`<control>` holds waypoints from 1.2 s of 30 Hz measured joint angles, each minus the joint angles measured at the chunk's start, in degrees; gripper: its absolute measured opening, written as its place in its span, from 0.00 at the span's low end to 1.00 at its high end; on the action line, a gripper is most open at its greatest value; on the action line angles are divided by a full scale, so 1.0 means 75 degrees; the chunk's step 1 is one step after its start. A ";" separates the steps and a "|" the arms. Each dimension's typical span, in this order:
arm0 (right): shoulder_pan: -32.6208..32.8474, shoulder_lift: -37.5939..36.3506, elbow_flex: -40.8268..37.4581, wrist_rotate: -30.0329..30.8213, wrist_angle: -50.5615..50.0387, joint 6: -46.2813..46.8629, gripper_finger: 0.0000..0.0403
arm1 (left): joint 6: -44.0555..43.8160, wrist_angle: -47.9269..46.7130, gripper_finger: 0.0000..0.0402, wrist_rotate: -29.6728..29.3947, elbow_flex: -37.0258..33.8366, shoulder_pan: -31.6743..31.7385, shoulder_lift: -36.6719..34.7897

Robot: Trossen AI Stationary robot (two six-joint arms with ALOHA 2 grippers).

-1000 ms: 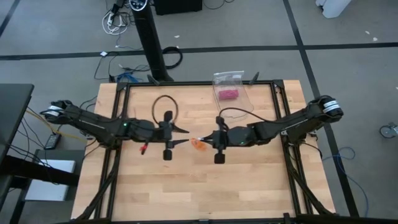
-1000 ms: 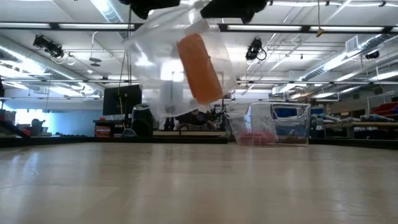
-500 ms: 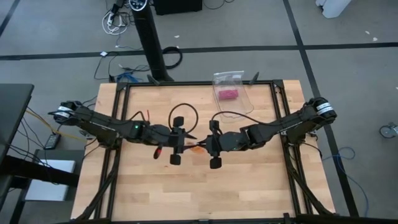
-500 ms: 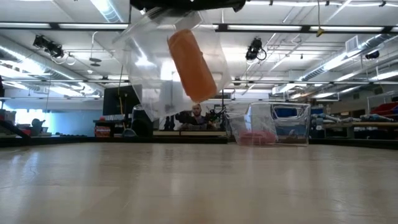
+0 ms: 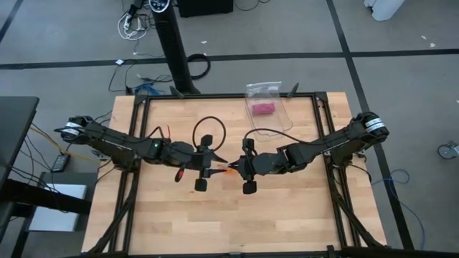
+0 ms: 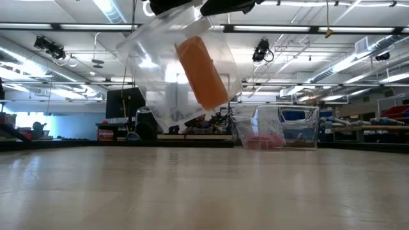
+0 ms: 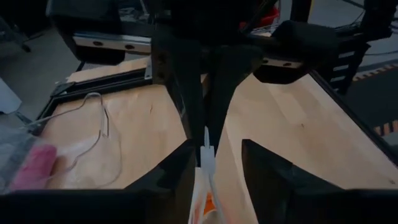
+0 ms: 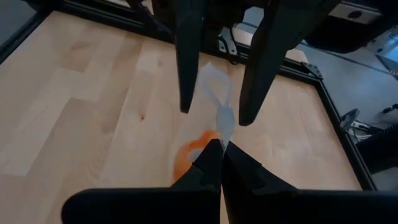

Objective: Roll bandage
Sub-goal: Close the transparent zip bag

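1. Bandage [image 6: 202, 71]: orange compact roll, tilted, enclosed in a clear plastic bag [image 6: 160, 83] that hangs well above the table [image 6: 204, 191]; not touching it.
2. Right end effector [image 8: 216, 148]: fingers pressed together, pinching the bag's top edge, over mid-table.
3. Left end effector [image 7: 214, 163]: fingers spread either side of the same bag edge, facing the right one; no firm pinch visible.
4. Step in hand, as judged: bag held aloft between both arms; roll not yet out. Next move calls for the left fingers to close on the opposite lip and part the mouth.
5. Second clear bag [image 5: 265, 100] with pink bundle [image 5: 261, 109]: far table edge, untouched.
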 joint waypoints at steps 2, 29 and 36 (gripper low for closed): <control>0.0000 0.0000 0.0000 0.0000 0.0001 0.0002 0.00 | -0.0112 0.0008 0.32 -0.0024 0.0000 0.0003 0.0000; 0.0034 -0.0003 -0.0006 0.0015 0.0251 -0.0068 0.00 | -0.0118 -0.0097 0.21 -0.0408 -0.0012 0.0003 0.0099; 0.0035 -0.0006 -0.0006 0.0012 0.0246 -0.0068 0.00 | -0.0141 0.0038 0.21 -0.0404 -0.0012 0.0003 0.0099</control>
